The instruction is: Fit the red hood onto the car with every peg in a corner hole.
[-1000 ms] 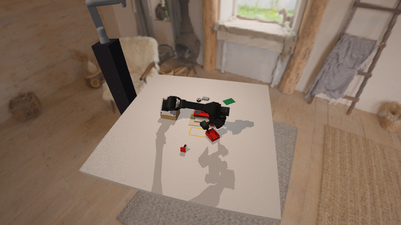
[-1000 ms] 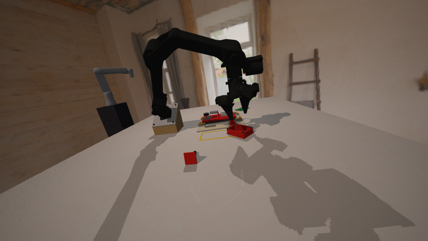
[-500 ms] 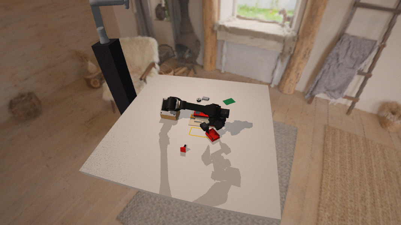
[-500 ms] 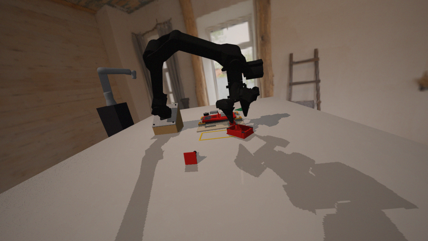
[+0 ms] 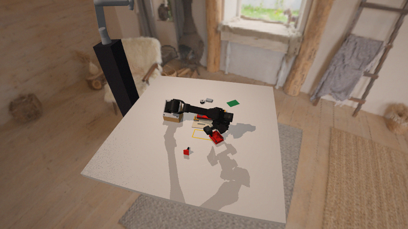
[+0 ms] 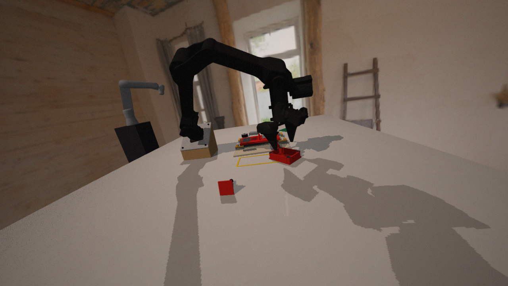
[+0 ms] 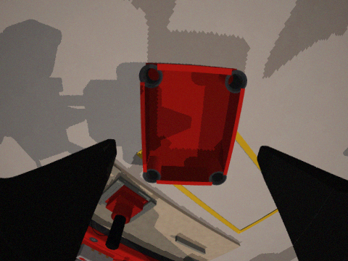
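Note:
The hood [image 5: 216, 138] [image 6: 285, 157] [image 7: 181, 123], a red shell, lies on the table with its hollow side up and its dark-ringed corner bosses showing. It lies askew over the right end of the yellow outline. My gripper [image 6: 283, 144] [image 7: 190, 150] is open and empty above the hood, its fingertips wide apart on either side in the wrist view. The red chassis [image 5: 203, 116] [image 6: 246, 140] sits in its jig behind the hood, partly hidden by my arm. Its pegs cannot be made out.
A beige board [image 5: 197, 125] [image 7: 181, 214] lies between hood and chassis, bearing a red piece [image 7: 125, 203] with a black handle. The yellow outline [image 6: 255, 164] [image 7: 207, 208] is in front. A red block [image 5: 186, 152] [image 6: 226, 187] stands nearer; a green card [image 5: 233, 103] lies behind.

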You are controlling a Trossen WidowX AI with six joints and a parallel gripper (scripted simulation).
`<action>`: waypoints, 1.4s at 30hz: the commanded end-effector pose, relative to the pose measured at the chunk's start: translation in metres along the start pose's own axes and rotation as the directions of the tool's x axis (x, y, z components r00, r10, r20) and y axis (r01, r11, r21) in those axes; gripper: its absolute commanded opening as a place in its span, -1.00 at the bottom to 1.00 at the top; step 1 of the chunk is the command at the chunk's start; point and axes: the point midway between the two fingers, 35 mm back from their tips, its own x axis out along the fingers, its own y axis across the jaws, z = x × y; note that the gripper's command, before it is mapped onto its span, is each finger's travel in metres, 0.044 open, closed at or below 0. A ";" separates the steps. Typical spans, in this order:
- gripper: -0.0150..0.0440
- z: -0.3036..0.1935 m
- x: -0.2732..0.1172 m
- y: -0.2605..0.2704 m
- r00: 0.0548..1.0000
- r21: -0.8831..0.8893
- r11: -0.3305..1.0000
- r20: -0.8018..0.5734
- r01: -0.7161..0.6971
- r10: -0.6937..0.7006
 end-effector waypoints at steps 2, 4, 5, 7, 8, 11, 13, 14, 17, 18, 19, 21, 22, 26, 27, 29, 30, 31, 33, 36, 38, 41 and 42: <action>1.00 -0.001 0.006 -0.002 1.000 -0.003 1.000 -0.002 0.006 -0.006; 1.00 -0.001 0.008 -0.002 1.000 -0.003 1.000 -0.001 0.006 -0.006; 1.00 -0.001 0.009 -0.002 1.000 -0.003 1.000 -0.001 0.006 -0.006; 1.00 -0.001 0.011 -0.002 1.000 -0.003 1.000 -0.001 0.006 -0.006; 1.00 -0.001 0.012 -0.002 1.000 -0.003 1.000 -0.001 0.007 -0.007; 1.00 -0.001 0.014 -0.002 1.000 -0.003 1.000 -0.001 0.007 -0.007; 1.00 -0.001 0.014 -0.002 1.000 -0.003 1.000 -0.001 0.007 -0.007; 1.00 -0.001 0.014 -0.002 1.000 -0.003 1.000 -0.001 0.007 -0.007; 1.00 -0.001 0.015 -0.002 1.000 -0.003 1.000 -0.001 0.007 -0.007; 1.00 -0.001 0.016 -0.002 1.000 -0.003 1.000 -0.001 0.007 -0.007; 1.00 -0.001 0.016 -0.002 1.000 -0.003 1.000 -0.001 0.007 -0.007; 1.00 -0.001 0.017 -0.002 1.000 -0.003 1.000 -0.001 0.007 -0.007; 1.00 -0.001 0.018 -0.002 1.000 -0.003 1.000 -0.001 0.007 -0.007; 1.00 -0.001 0.020 -0.002 1.000 -0.003 1.000 -0.001 0.007 -0.007; 1.00 -0.001 0.020 -0.002 1.000 -0.003 1.000 -0.001 0.007 -0.007; 1.00 -0.001 0.021 -0.002 1.000 -0.003 1.000 -0.001 0.007 -0.007; 1.00 -0.001 0.022 -0.002 1.000 -0.003 1.000 -0.001 0.007 -0.007; 1.00 -0.001 0.022 -0.002 1.000 -0.003 1.000 -0.001 0.007 -0.007; 1.00 -0.001 0.023 -0.002 1.000 -0.003 1.000 -0.001 0.007 -0.007; 1.00 -0.001 0.024 -0.002 1.000 -0.003 1.000 -0.001 0.007 -0.007; 1.00 -0.001 0.025 -0.002 1.000 -0.003 1.000 -0.001 0.007 -0.007; 1.00 -0.001 0.027 -0.002 1.000 -0.003 1.000 -0.001 0.007 -0.007; 1.00 -0.001 0.027 -0.002 1.000 -0.003 1.000 -0.001 0.007 -0.007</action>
